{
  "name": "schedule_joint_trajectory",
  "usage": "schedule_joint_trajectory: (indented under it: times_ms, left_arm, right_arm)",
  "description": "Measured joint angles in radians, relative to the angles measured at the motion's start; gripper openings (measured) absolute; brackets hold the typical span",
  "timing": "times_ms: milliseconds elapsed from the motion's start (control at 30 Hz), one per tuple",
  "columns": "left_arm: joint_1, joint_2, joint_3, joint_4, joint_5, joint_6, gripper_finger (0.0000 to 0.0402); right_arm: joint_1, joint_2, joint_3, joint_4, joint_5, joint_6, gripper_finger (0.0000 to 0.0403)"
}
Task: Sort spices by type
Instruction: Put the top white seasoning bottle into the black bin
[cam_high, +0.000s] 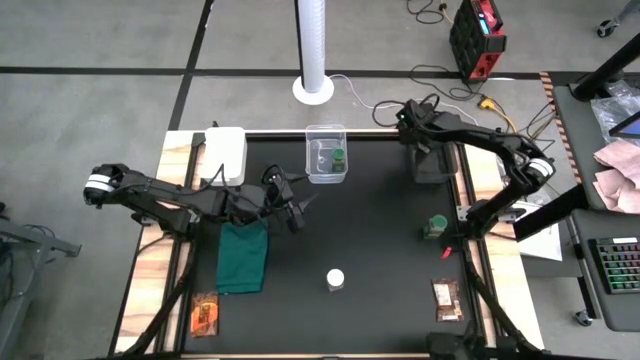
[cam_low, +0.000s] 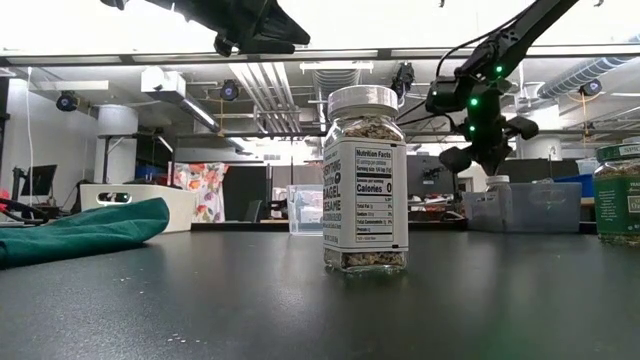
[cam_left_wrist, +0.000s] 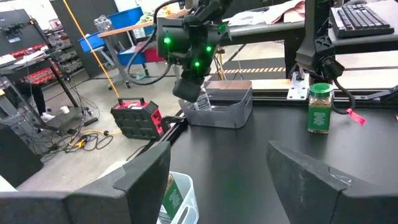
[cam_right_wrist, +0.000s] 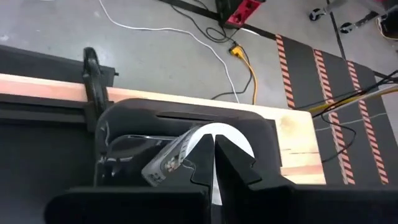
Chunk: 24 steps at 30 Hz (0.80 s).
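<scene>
Here, the left gripper (cam_high: 300, 212) hangs open and empty beside the green cloth (cam_high: 243, 257); the right gripper (cam_high: 412, 117) is closed, empty, above a dark tray (cam_right_wrist: 180, 124).

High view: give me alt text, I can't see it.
Left gripper hangs open by the clear box holding a green-lidded jar. White-lidded jar stands front centre; right gripper is shut over a dark bin at back right.

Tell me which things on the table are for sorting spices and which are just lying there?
For the job:
- white-lidded jar
- green-lidded jar near the right edge
- green-lidded jar in the box
- left packet
- right packet
- clear box
- white box
- dark tray under the right arm

Just lying about:
- green cloth
</scene>
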Motion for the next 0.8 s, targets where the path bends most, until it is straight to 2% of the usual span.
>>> schedule_joint_trajectory:
  times_ms: [167, 433, 800]
  left_arm:
    - [0.0, 0.0, 0.0, 0.0, 0.0, 0.0, 0.0249]
    - [0.0, 0.0, 0.0, 0.0, 0.0, 0.005, 0.0249]
    - [0.0, 0.0, 0.0, 0.0, 0.0, 0.008, 0.0249]
  right_arm:
    - [0.014, 0.012, 0.002, 0.0, -0.019, -0.045, 0.0009]
    - [0.022, -0.041, -0.001, -0.083, -0.058, -0.1, 0.0009]
    - [0.022, -0.067, -0.004, -0.079, -0.027, -0.129, 0.0009]
